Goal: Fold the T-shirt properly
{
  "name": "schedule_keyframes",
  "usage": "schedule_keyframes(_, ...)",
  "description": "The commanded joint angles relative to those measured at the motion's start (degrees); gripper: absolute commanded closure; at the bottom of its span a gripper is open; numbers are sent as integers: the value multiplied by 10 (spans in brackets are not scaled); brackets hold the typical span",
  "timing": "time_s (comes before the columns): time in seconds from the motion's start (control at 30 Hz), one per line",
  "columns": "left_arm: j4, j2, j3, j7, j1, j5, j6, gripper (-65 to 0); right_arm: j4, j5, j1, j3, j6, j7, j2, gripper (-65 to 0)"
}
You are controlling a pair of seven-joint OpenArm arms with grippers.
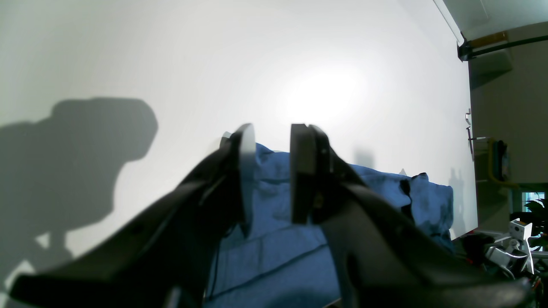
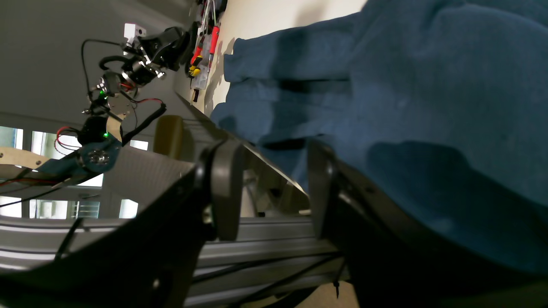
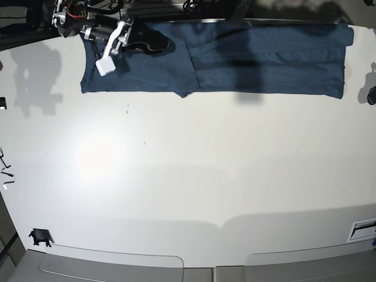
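Observation:
The dark navy T-shirt lies folded into a long flat strip along the far edge of the white table. My right gripper sits over the shirt's left part. In the right wrist view this gripper is open and empty, with one finger against the cloth and the other past the table's edge. My left gripper is open and empty well above the table, with the shirt's end seen between and beyond its fingers. In the base view only a dark tip of it shows at the right edge.
Hand tools and cables lie at the table's end near the shirt. A small black clip sits at the front left. Small white parts lie at the left edge. A slot shows at the front right.

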Motion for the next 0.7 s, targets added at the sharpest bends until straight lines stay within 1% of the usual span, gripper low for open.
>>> schedule_keyframes(0.0,8,-18,-5,-11,-3,-16,-5,-128,11,20,2,2,3,7,5,-237)
schedule_keyframes(0.2,8,-18,-5,-11,0,-16,-5,-129,19,20,26,3,3,7,5,-237)
schedule_keyframes(0.23,8,-18,-5,-11,5,-16,-5,-138,22,20,32,3,3,7,5,-237)
schedule_keyframes(0.27,8,-18,-5,-10,10,-16,-5,-159,23,20,38,3,3,7,6,-237)
schedule_keyframes(0.4,8,-17,-5,-10,53,-16,-5,-280,24,20,65,10,3,7,7,-237)
schedule_keyframes(0.43,8,-17,-5,-11,67,-16,-5,-298,24,20,73,14,3,7,6,-237)
schedule_keyframes(0.57,8,0,-5,-21,115,-16,-5,-302,24,20,107,37,3,7,6,-237)
schedule_keyframes(0.63,8,17,-5,-29,130,-16,-5,-302,24,20,123,52,3,7,6,-237)
schedule_keyframes(0.67,8,28,-5,-29,132,-14,-5,-302,24,8,130,60,3,7,6,-237)
